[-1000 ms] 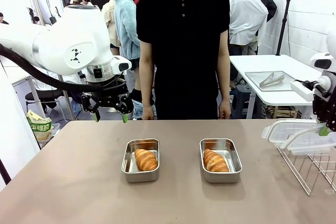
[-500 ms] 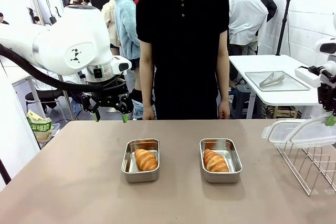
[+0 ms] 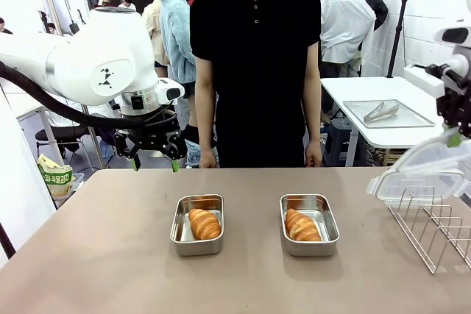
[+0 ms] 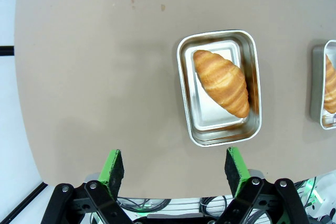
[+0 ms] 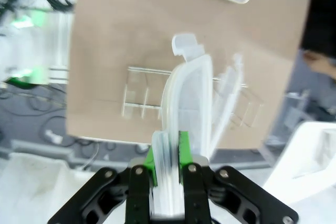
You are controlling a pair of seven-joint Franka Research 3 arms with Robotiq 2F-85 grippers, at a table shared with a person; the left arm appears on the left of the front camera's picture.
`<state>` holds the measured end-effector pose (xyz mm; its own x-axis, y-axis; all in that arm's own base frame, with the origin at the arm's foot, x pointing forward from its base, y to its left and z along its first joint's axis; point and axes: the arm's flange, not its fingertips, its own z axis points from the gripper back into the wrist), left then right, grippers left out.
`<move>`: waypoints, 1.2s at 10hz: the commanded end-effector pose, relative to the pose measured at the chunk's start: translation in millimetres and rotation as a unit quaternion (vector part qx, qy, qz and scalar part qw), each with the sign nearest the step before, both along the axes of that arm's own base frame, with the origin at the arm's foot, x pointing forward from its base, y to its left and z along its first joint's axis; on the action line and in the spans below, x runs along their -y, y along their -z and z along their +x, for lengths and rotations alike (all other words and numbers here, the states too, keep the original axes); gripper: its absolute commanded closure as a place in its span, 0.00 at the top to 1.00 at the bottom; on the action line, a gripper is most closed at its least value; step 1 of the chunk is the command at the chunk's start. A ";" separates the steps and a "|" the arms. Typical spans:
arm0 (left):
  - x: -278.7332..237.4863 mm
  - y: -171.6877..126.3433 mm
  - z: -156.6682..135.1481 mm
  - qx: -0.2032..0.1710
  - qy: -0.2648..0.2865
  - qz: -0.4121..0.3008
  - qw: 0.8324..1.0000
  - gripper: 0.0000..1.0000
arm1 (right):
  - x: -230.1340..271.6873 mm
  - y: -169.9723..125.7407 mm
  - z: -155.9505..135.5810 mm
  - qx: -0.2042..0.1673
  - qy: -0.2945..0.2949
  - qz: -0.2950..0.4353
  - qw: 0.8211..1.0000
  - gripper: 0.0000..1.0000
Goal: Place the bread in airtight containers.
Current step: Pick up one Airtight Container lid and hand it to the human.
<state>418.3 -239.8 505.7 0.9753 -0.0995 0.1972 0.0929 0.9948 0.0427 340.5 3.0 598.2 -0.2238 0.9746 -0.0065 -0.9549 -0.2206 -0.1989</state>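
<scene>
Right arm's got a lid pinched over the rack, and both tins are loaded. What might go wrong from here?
1. The right gripper pinches the lid by one edge only, and it hangs tilted; it might swing or slip on the way.
2. A second lid sits close beside it at the wire rack; it may get dragged off.
3. The croissant lies diagonally in the right tin, close to its wall; the lid might press on it and not seat.

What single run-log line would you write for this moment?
left gripper: open, empty | right gripper: shut on lid above wire rack | left croissant: in left tin, no lid | right croissant: in right tin, no lid
</scene>
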 end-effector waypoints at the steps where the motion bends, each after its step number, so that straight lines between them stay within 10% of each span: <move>1: -2.0 -1.9 0.8 0.000 0.001 0.003 1.000 1.00 | -19.2 -16.3 4.4 0.058 -0.039 -0.026 0.997 0.00; 6: -2.0 -1.9 0.8 0.000 0.001 0.003 1.000 1.00 | -87.1 -52.5 68.3 0.154 -0.188 -0.017 0.970 0.00; 12: -2.0 -1.9 0.8 0.000 0.001 0.003 1.000 1.00 | -115.7 -61.3 118.7 0.173 -0.274 0.024 0.946 0.00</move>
<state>418.5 -239.7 505.7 0.9753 -0.0992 0.1972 0.0925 0.9948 0.0429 456.3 121.2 655.8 -0.6731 0.7248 -0.1467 -0.5931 -0.6476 -0.4783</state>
